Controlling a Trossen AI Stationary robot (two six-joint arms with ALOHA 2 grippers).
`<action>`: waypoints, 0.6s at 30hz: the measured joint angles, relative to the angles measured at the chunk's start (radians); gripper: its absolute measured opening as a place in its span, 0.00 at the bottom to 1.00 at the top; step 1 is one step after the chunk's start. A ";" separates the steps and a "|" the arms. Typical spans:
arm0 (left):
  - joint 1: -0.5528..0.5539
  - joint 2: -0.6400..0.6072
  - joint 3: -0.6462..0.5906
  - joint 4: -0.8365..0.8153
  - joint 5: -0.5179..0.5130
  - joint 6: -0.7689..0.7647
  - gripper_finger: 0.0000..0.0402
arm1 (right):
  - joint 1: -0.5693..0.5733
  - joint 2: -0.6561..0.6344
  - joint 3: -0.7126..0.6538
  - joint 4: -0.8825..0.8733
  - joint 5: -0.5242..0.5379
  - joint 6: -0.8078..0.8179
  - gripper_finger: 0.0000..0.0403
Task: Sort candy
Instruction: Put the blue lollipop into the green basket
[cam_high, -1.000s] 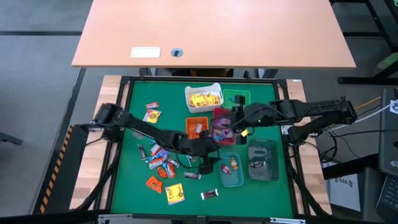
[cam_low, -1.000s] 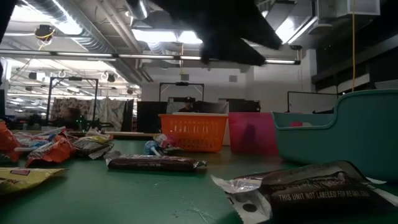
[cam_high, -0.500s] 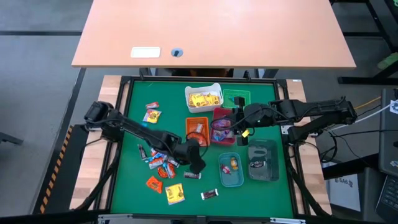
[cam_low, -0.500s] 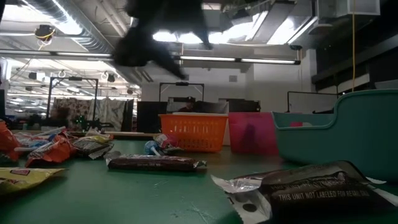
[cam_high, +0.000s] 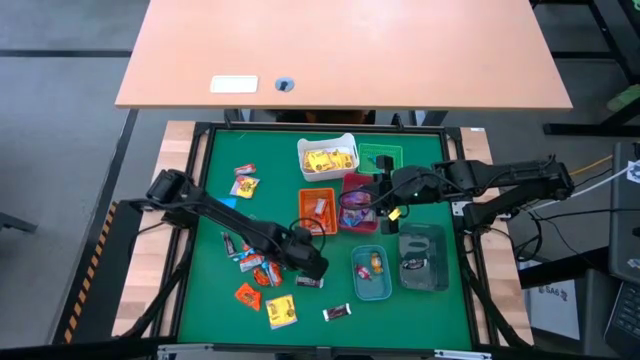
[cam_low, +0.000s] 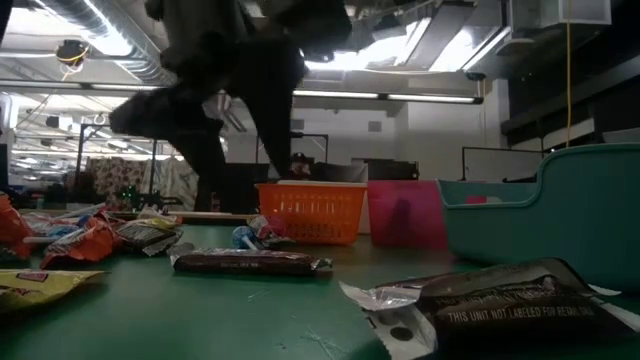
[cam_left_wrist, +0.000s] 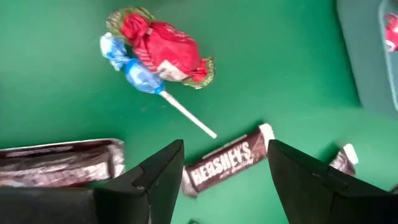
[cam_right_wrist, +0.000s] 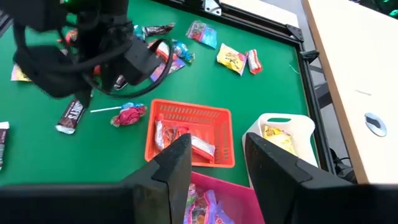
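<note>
The candy lies loose on the green mat (cam_high: 220, 300), mostly in a heap (cam_high: 255, 262) at the left. A dark brown Hershey's bar (cam_left_wrist: 222, 167) lies flat by itself (cam_high: 308, 282). My left gripper (cam_left_wrist: 225, 149) hangs open just above it, pointing steeply down, one finger off each end of the bar, touching nothing. In the low view it (cam_low: 240, 110) is a dark blur over the bar (cam_low: 245, 262). My right gripper (cam_right_wrist: 217, 142) waits open and empty above the pink bin (cam_high: 357, 200).
A red and a blue lollipop (cam_left_wrist: 155, 53) lie next to the bar, and another dark bar (cam_left_wrist: 59, 163) beside it. The white (cam_high: 327, 157), green (cam_high: 380, 158), orange (cam_high: 318, 205), teal (cam_high: 371, 273) and clear (cam_high: 422, 258) bins stand mid-right. Loose sweets (cam_high: 281, 312) lie near the front edge.
My left gripper has swung from beside the orange bin toward the table's near left and sunk lower, rolling its wrist and tipping its fingers downward. It now stands over the Hershey's bar. Its fingers stay open.
</note>
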 joint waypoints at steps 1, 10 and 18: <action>0.000 0.009 0.000 0.001 -0.002 -0.006 0.55 | 0.000 0.000 0.000 -0.001 0.000 0.000 0.37; 0.018 0.087 0.000 0.007 -0.003 -0.032 0.55 | 0.000 0.000 0.000 -0.003 -0.001 0.000 0.37; 0.038 0.100 0.000 -0.006 0.003 -0.026 0.52 | 0.000 0.000 0.000 -0.002 -0.001 0.000 0.37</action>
